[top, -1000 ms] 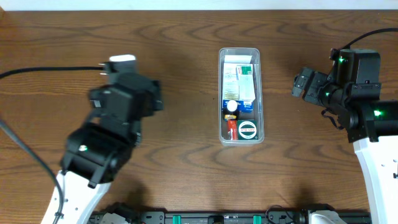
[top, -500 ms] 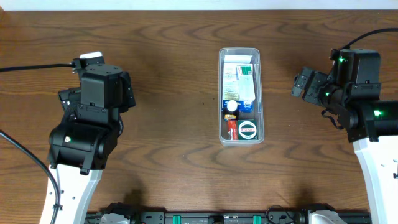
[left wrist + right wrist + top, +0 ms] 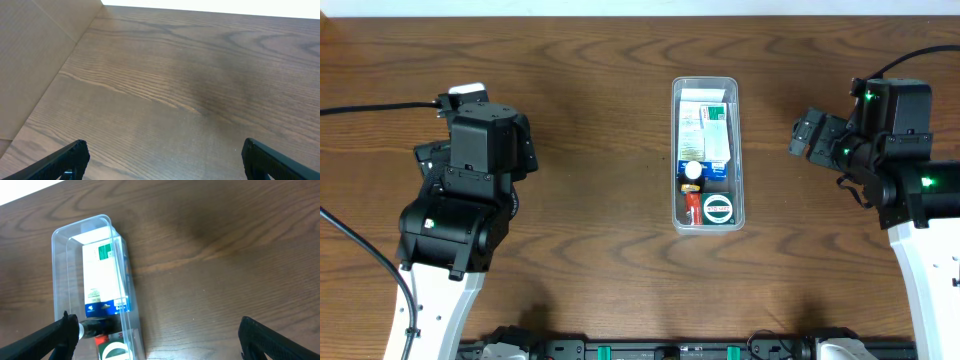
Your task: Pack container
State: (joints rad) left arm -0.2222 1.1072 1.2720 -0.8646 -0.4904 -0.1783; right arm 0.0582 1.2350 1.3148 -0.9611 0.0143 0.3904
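Container lay near the middle of the table, its long axis running from 12 to 6 o'clock and its white label at the 12 o'clock end. It was well filled. A white and green box took up the half toward 12 o'clock. Below that sat a small white cap, with a red item and a round green lid crowded into the 6 o'clock end. Nothing stood proud of the rim as far as the overhead view showed, and no loose goods lay on the wood around it. No cover for it was in view either. The left gripper hung well off at 9 o'clock from the container, fingers spread wide with nothing between them, its camera seeing bare wood and a brown cardboard surface at the left. The right gripper waited at 3 o'clock, well apart from the container, likewise released and empty, looking down toward the box end. With everything inside, both tools slack and clear, and nothing left on the table to pick, the packing looked finished or very nearly so. At most a last nudge to settle the contents seemed to remain, and neither arm was placed for one.
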